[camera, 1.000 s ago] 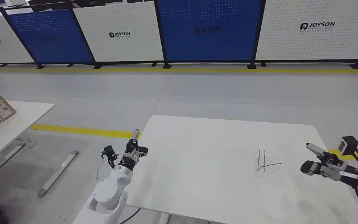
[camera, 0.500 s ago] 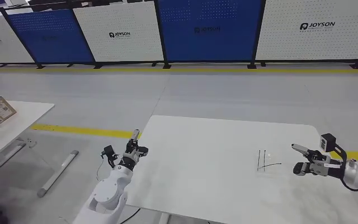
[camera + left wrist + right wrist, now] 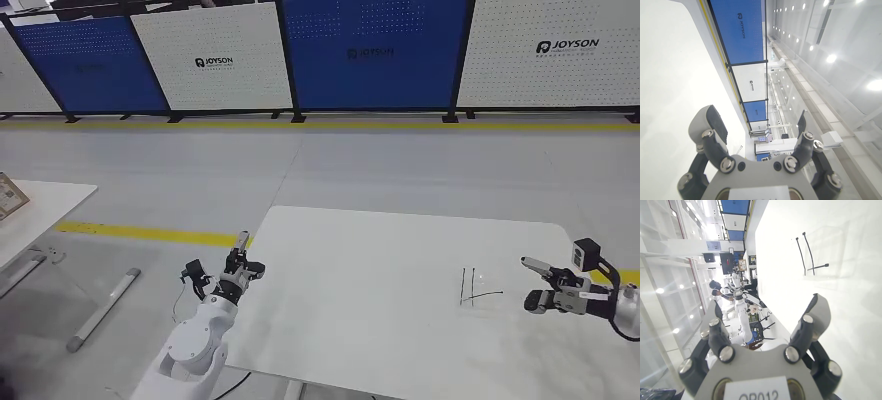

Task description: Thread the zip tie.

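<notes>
The zip ties (image 3: 471,285) were laid flat on the table (image 3: 360,300), near and ahead of the right gripper (image 3: 528,282), whose jaws were spread, empty. The left gripper (image 3: 240,246), well apart, was likewise spread.

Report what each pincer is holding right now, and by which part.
Nothing is held. The left pincer and the right pincer are both open and empty. The three zip ties lie loose on the table, apart from both.
</notes>
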`<state>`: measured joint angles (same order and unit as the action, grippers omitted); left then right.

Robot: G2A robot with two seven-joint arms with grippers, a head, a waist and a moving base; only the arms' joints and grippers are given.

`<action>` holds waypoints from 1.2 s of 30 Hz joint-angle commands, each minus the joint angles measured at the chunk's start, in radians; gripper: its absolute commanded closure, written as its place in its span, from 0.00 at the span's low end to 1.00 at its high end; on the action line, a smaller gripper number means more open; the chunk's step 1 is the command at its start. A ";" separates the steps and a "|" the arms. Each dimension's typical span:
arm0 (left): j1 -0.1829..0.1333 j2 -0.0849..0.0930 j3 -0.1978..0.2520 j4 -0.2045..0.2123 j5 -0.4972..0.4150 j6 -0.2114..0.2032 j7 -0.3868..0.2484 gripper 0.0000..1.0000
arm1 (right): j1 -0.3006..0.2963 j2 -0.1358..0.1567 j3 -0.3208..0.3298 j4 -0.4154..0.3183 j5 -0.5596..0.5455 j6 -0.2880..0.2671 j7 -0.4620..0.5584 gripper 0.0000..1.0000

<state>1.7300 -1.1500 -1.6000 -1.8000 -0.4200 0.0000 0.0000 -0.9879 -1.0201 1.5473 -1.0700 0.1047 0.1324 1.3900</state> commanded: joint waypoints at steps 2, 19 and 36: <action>0.000 0.000 0.000 0.000 0.000 0.000 0.000 0.00 | -0.011 -0.003 -0.036 -0.031 0.037 -0.015 0.000 0.00; 0.000 0.000 0.000 0.000 0.000 0.000 0.000 0.00 | 0.120 0.132 -0.410 0.032 0.292 0.022 0.000 0.00; 0.000 0.000 0.000 0.000 0.000 0.000 0.000 0.00 | 0.129 0.134 -0.404 0.006 0.231 0.012 -0.110 0.00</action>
<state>1.7300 -1.1500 -1.6000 -1.8000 -0.4200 0.0000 0.0000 -0.8614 -0.8866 1.1409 -1.0665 0.3400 0.1367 1.2980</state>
